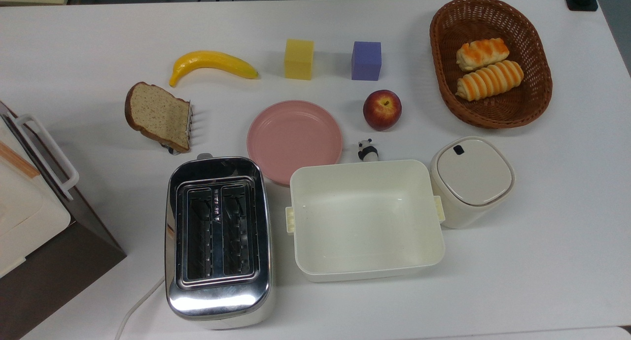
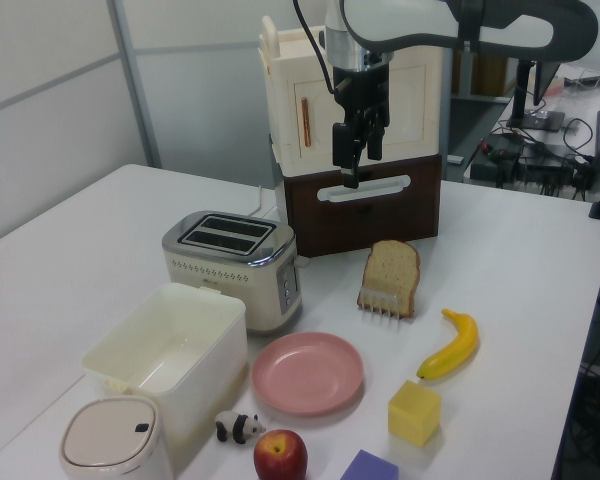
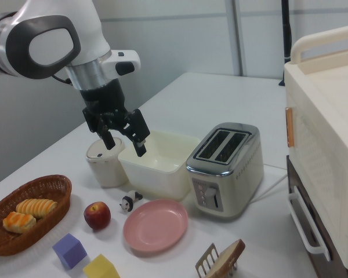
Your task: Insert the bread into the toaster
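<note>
one bread [image 1: 157,114] beside toaster [image 1: 218,239]

On the table, the toaster [image 1: 218,241] is mirror-glossy chrome metal; the bread [image 1: 157,115] beside it has a rough, matt, speckled crumb. Farther off, the basket [image 1: 443,84] is woven wicker, the tub [image 1: 366,219] smooth cream plastic.
</note>
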